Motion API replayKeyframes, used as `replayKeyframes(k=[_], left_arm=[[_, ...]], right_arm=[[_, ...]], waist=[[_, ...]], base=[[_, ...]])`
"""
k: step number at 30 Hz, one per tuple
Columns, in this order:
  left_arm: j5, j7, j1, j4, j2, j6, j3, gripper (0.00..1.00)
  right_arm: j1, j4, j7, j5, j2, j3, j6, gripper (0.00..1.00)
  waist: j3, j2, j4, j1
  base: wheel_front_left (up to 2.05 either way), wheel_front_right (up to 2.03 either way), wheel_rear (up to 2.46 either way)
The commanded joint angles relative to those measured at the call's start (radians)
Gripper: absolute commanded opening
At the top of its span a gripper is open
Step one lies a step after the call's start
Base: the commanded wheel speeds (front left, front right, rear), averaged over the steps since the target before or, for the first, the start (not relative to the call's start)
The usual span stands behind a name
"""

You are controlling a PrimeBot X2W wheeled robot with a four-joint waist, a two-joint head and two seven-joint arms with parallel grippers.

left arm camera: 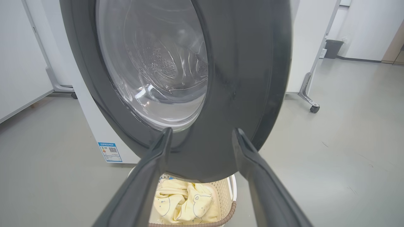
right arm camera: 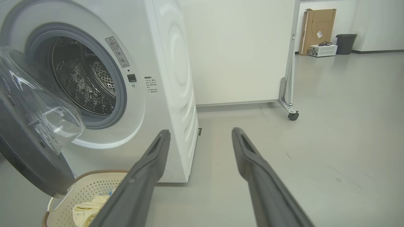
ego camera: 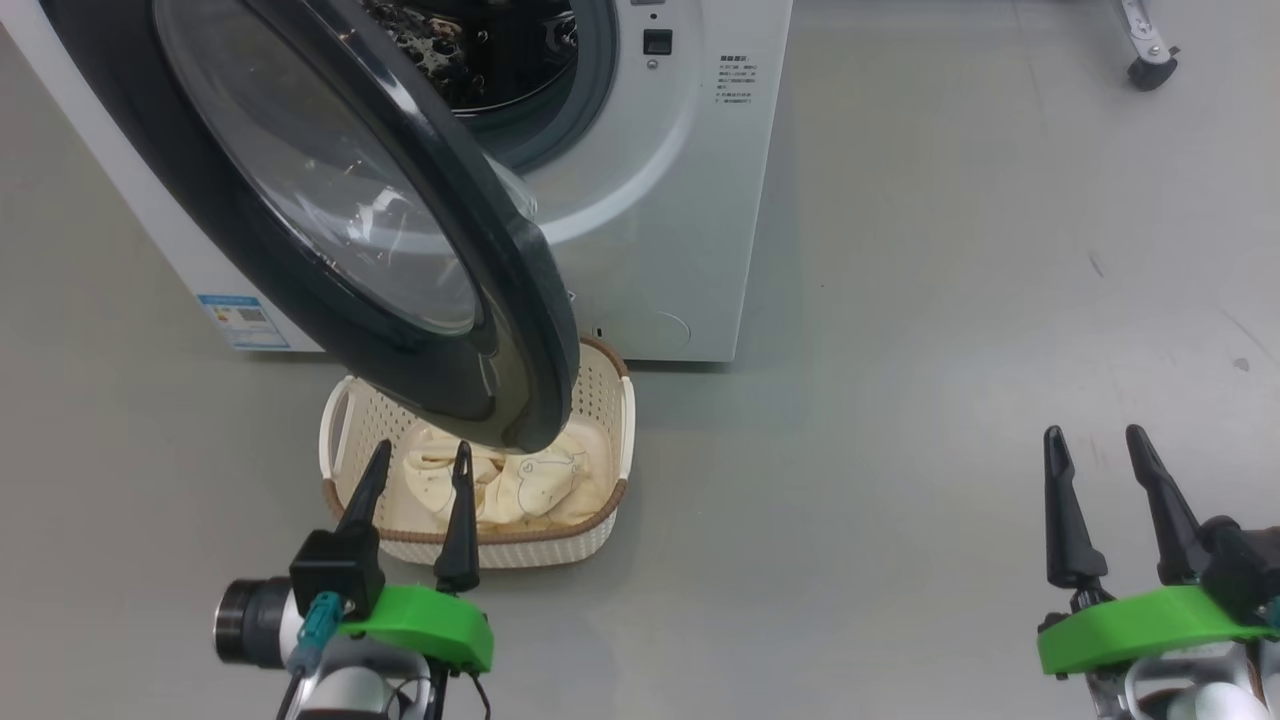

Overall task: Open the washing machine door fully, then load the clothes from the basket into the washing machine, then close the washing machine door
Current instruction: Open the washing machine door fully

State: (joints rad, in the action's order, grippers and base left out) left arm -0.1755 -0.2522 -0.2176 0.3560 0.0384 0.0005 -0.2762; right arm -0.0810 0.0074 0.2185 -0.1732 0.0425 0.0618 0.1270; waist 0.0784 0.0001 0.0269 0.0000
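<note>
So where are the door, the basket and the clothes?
door (ego camera: pixel 520 330), head view, black outer ring.
basket (ego camera: pixel 540 548), head view, front wall.
clothes (left arm camera: pixel 186 201), left wrist view, middle of the cream heap.

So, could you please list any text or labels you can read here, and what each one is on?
Nothing reads clearly enough to quote.
Blue label sticker, low on the washing machine: too small.
Printed text block, machine front beside the opening: blurred.
Slanted sticker on the front ring: too small.

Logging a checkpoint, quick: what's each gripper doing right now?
Left gripper: open, holding nothing.
Right gripper: open, holding nothing.
</note>
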Motion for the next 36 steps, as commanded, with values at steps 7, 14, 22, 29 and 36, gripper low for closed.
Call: replayKeyframes(k=[7,14,22,29,36], left_arm=[[0.007,-0.01,-0.032,-0.024,0.012,0.006,0.031,1.0],[0.0,-0.01,-0.037,-0.019,0.012,0.009,0.03,0.84],[-0.009,-0.01,-0.053,-0.033,0.012,0.005,0.039,0.0],[0.019,-0.01,-0.102,-0.091,0.02,0.025,0.084,0.0],[0.07,-0.01,-0.164,-0.296,0.047,0.066,0.142,0.0]], right_arm=[[0.029,-0.03,-0.005,-0.007,0.008,-0.023,0.004,1.0],[0.028,-0.028,-0.005,-0.012,0.008,-0.028,0.004,1.0],[0.028,-0.022,-0.011,-0.03,0.008,-0.039,0.004,1.0],[0.034,-0.019,-0.01,-0.034,0.008,-0.039,0.004,1.0],[0.038,-0.01,-0.004,-0.041,0.008,-0.034,0.004,1.0]], waist=[[0.007,-0.0001,0.003,0.0],[0.008,-0.0001,0.001,0.0],[0.007,-0.0001,-0.004,0.0],[0.014,-0.0001,-0.006,0.0],[0.009,-0.0001,-0.01,0.0]], base=[[0.0,0.0,0.0],[0.0,0.0,0.0],[0.0,0.0,0.0],[0.0,0.0,0.0],[0.0,0.0,0.0]])
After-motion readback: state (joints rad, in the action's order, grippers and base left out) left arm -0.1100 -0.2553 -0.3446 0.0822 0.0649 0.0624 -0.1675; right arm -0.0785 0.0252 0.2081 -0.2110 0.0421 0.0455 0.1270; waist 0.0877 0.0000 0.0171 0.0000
